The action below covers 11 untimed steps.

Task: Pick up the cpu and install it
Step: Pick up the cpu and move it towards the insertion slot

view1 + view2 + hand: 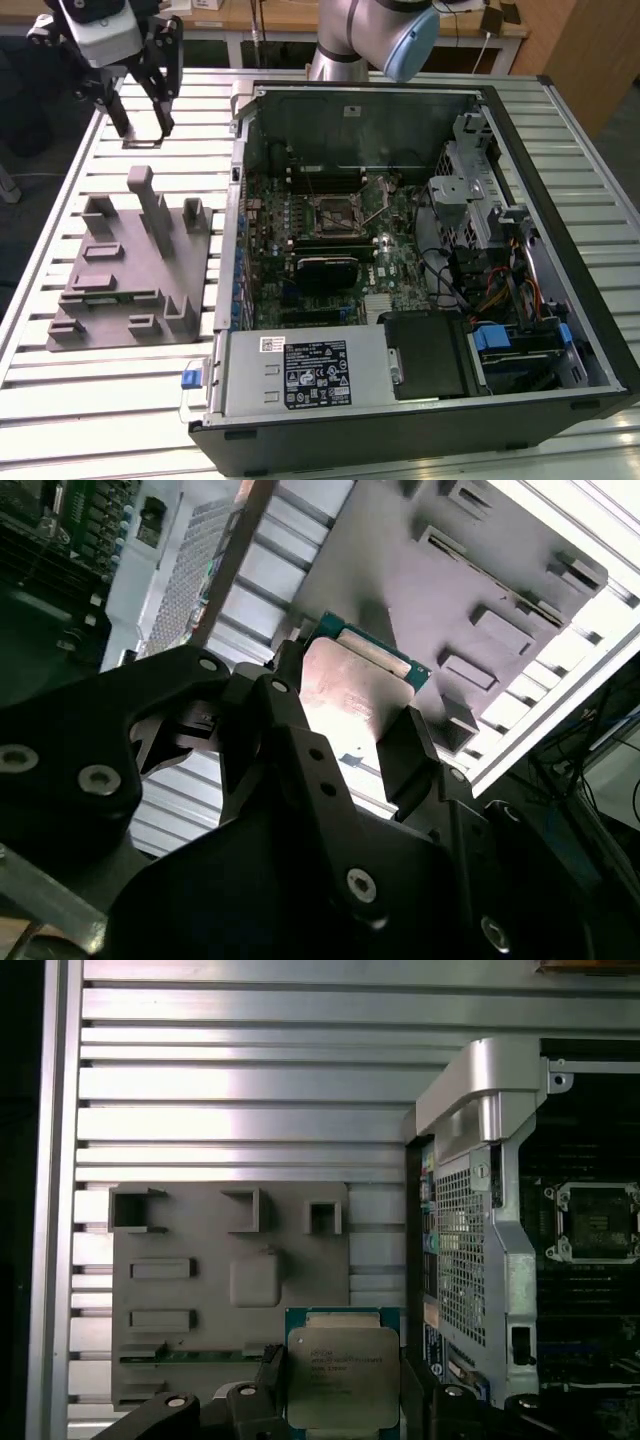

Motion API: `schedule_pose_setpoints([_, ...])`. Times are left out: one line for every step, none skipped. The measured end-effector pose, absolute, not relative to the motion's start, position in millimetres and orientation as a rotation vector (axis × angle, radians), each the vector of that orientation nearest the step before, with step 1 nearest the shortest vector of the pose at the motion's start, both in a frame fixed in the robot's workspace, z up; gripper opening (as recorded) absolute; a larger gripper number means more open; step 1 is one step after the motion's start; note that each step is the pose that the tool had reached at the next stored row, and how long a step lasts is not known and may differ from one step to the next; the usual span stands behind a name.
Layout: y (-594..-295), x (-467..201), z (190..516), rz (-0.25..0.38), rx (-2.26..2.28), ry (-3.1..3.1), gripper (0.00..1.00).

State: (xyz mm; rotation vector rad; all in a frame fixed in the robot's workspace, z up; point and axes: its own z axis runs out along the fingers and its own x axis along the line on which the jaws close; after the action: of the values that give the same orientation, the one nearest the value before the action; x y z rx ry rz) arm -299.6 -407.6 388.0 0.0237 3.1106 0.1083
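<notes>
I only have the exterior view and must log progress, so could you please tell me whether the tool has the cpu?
Observer: Yes. In both wrist views the tool is shut on the cpu, clamping two opposite edges.
Operator: Thank you. Which face of it shows?
Observer: In the first wrist view its pale silver top faces the camera, with a green rim around it.
Operator: And is the socket free?
Observer: In the first wrist view the socket looks bare, with no chip in it.

The cpu (pixel 343 1375) is a thin square chip, with a pale silver metal top on a green board. The claw (pixel 341 1362) grips two opposite sides, holding it flat above the tabletop (pixel 250 1090).
</notes>
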Motion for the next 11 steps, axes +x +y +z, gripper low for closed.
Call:
schedule_pose_setpoints([-408,-295,388,0.108,0.024,3.111,0.54])
schedule_pose_setpoints([-408,-291,388,0.108,0.024,3.111,0.54])
schedule_pose_setpoints([-408,-286,388,0.108,0.024,3.111,0.54])
schedule_pose_setpoints([-408,-282,388,0.108,0.024,3.111,0.54])
schedule_pose_setpoints([-408,-277,388,0.108,0.024,3.111,0.54])
schedule_pose_setpoints([-408,-273,388,0.108,0.024,3.111,0.54])
schedule_pose_setpoints([-408,-268,388,0.108,0.024,3.111,0.54])
schedule_pose_setpoints([-408,-264,388,0.108,0.024,3.111,0.54])
schedule_pose_setpoints([-408,-259,388,0.108,0.024,3.111,0.54])
schedule_pose_setpoints([-408,-255,388,0.108,0.024,3.111,0.54])
schedule_pose_setpoints([-408,-250,388,0.108,0.024,3.111,0.54])
